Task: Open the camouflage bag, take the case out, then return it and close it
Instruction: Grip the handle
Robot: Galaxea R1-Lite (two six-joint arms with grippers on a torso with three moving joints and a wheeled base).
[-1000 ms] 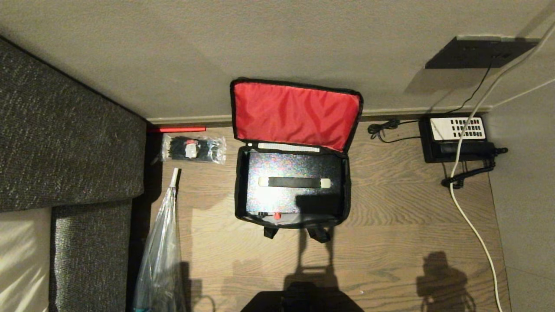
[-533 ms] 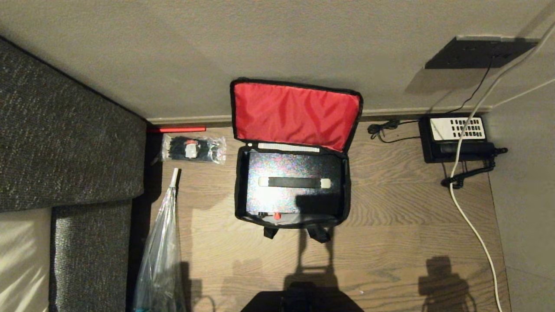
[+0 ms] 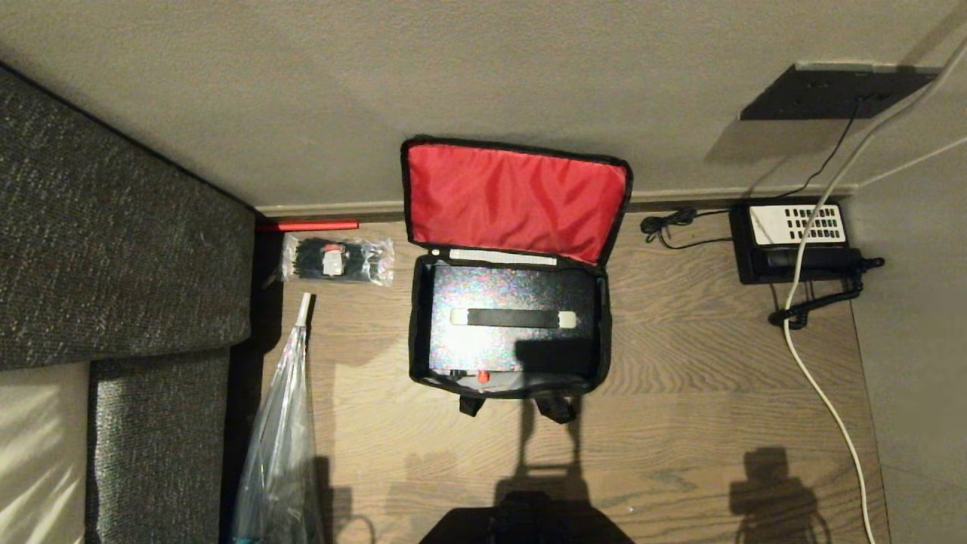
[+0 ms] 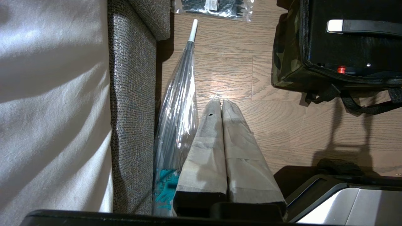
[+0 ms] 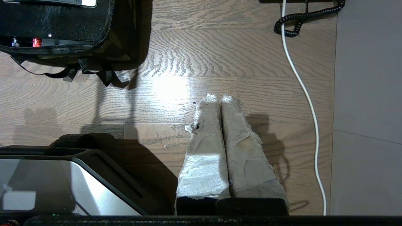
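While the bag (image 3: pixel 508 332) sits open on the wood floor (image 3: pixel 680 423) in the middle of the head view, its lid (image 3: pixel 516 198) leans back against the wall (image 3: pixel 483 83) and shows its bright red inside. The bag's sides are green, brown and black, and you can see them best in the left wrist view. Inside the bag lies a black case (image 3: pixel 511 316) with a long black handle (image 3: pixel 514 318) across its top and a small red knob (image 3: pixel 482 375) at its near edge. Black straps (image 3: pixel 555 408) stick out from the near side of the bag onto the floor.

Neither arm shows in the head view. The left gripper (image 4: pixel 221 102) hangs over the floor at the lower left, near the bag's corner but not touching it. Its two taped fingers (image 4: pixel 210 138) are pressed together and hold nothing. The right gripper (image 5: pixel 220 97) hangs over bare floor to the lower right of the bag, well apart from it. Its fingers (image 5: pixel 207 147) are pressed together too and are empty.

To the left of the bag lies a clear packet of black ties (image 3: pixel 337 260), close to the wall. Below it a folded see-through umbrella (image 3: pixel 281 438) lies along a grey sofa (image 3: pixel 113 257) that fills the left side. At the upper right a black phone (image 3: pixel 793 240) with a white keypad sits by the wall, and a white cable (image 3: pixel 823 393) runs down the floor past it.
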